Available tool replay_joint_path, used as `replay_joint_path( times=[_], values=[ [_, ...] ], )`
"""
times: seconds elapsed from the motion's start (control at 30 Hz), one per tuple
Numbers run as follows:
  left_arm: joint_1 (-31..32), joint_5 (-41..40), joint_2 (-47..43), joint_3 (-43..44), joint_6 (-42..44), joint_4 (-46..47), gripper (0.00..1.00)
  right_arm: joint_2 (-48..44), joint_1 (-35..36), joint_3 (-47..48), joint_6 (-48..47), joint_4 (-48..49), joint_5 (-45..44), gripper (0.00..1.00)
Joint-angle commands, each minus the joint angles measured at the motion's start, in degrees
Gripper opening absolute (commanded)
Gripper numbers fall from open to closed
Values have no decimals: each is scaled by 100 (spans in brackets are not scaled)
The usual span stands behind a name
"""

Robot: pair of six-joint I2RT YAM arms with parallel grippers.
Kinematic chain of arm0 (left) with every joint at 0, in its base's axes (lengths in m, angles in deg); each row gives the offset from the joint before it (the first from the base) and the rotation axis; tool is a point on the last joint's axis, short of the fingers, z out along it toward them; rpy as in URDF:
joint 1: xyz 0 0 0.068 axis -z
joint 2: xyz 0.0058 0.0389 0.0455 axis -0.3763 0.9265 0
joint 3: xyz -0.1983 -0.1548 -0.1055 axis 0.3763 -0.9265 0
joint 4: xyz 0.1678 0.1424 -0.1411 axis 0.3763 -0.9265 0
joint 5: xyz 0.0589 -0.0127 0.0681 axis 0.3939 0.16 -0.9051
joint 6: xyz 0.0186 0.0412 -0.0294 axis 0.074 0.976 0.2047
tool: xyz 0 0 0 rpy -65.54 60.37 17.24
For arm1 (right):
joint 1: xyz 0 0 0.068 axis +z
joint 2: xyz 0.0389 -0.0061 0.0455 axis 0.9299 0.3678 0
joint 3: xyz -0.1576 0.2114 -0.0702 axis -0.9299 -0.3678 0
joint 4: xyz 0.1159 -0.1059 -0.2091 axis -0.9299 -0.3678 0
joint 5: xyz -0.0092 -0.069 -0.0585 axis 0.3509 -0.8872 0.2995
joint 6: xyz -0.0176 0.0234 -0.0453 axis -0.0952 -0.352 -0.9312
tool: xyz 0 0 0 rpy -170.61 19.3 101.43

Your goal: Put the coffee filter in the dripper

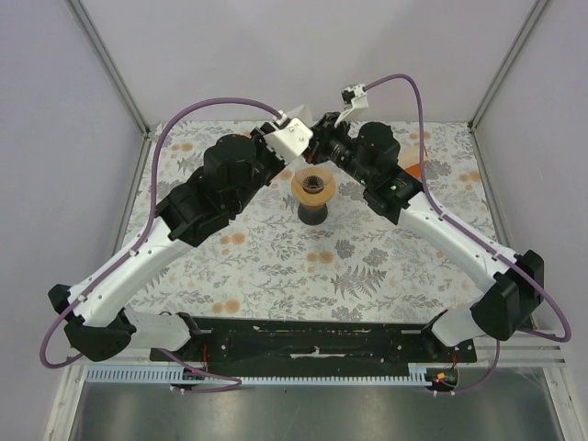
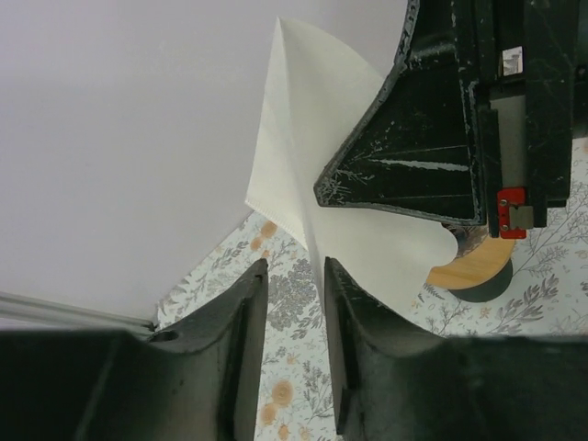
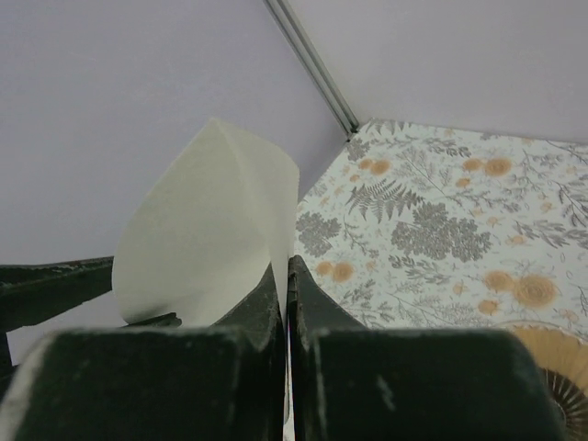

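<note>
The right pincer (image 3: 283, 268) is clamped tight on an edge of the thin white paper coffee filter (image 2: 303, 138) and holds it upright in the air above the floral-patterned bench (image 1: 367, 266). The left pincer (image 2: 292, 273) stands slightly parted. The filter's fold runs down into its gap and is not squeezed. The round orange-brown funnel dripper (image 1: 312, 186) sits below on a dark round base (image 1: 312, 214), apart from the filter.

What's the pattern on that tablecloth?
Grey leaves and ferns with orange flowers on white; the tablecloth shows best in the right wrist view.
</note>
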Motion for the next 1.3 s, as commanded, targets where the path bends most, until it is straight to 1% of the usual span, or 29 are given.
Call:
replay_joint_path(
  times=[0.0,0.2,0.33,0.4,0.5,0.57,0.63,0.8,0.87,0.93,0.97,1.13,1.23,1.27],
  values=[
    [24,-100,57,18,-390,107,43,-295,-14,-40,9,-426,-216,0],
    [24,92,277,370,-530,-103,53,-347,-5,-76,0,-470,-295,0],
    [24,514,435,695,-1013,-437,60,-330,13,4,-158,-584,-444,0],
    [15,376,514,800,-1032,-429,61,-339,39,4,-237,-575,-488,0],
    [24,-116,742,958,-901,-306,59,-347,188,82,-430,-645,-671,0],
    [24,-476,883,1090,-812,-288,52,-347,250,118,-510,-681,-734,0],
    [24,-645,980,1152,-725,-332,45,-391,268,100,-519,-690,-760,0],
    [15,-593,954,1126,-786,-630,33,-488,268,39,-685,-663,-998,0],
    [24,-584,980,1196,-786,-753,24,-523,268,65,-773,-733,-1164,0],
    [15,-636,998,1231,-716,-780,8,-558,259,39,-861,-734,-1287,0],
    [6,-723,998,1231,-646,-720,3,-558,259,30,-922,-734,-1340,0],
    [6,-1076,928,1284,-75,-254,2,-585,198,-31,-1099,-760,-1578,0],
    [6,-1024,884,1319,-12,-227,2,-628,180,-75,-1177,-585,-1526,0],
    [6,-936,866,1311,-38,-253,2,-620,180,-93,-1239,-436,-1386,2]
  ],
)
